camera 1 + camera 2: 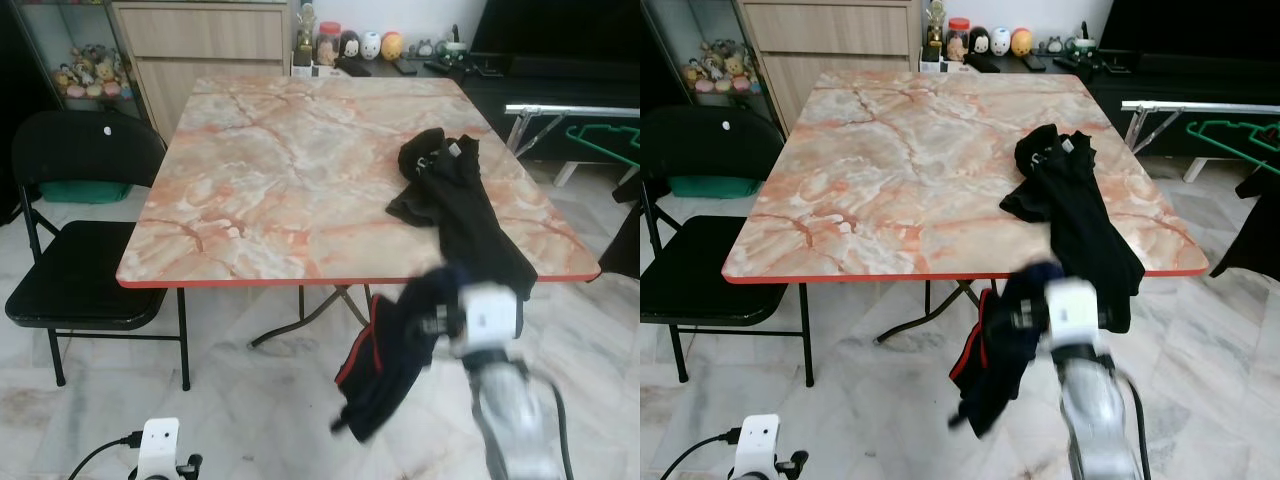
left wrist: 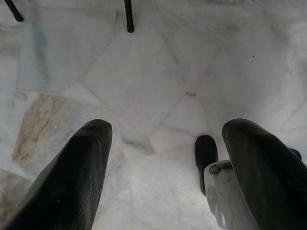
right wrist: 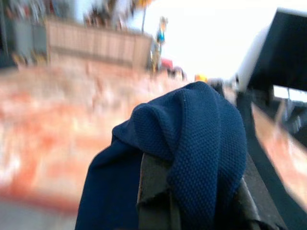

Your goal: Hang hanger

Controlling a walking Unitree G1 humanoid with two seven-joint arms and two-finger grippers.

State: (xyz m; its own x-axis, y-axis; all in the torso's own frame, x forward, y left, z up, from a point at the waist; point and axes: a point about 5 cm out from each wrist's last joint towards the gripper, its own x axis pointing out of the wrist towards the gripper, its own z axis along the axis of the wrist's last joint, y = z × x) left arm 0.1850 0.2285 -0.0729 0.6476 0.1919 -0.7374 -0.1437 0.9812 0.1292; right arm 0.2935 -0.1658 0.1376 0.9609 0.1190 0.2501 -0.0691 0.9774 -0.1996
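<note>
My right gripper (image 1: 428, 305) is raised just before the table's front edge, shut on a navy garment with red trim (image 1: 385, 365) that hangs down toward the floor. In the right wrist view the navy cloth (image 3: 192, 134) drapes over the fingers (image 3: 158, 196) and hides their tips. A black garment (image 1: 455, 200) lies on the right side of the marble-patterned table (image 1: 270, 160), one end drooping over the front edge. A green hanger (image 1: 605, 140) hangs at the far right below a metal rail (image 1: 570, 110). My left gripper (image 2: 163, 139) hangs idle and open above the floor.
A black folding chair (image 1: 80, 250) stands left of the table. A wooden cabinet (image 1: 200, 45) and a shelf of small figures (image 1: 365, 45) lie behind the table. Marble floor (image 1: 250, 400) spreads in front, with the table's folding legs (image 1: 300, 320) beneath.
</note>
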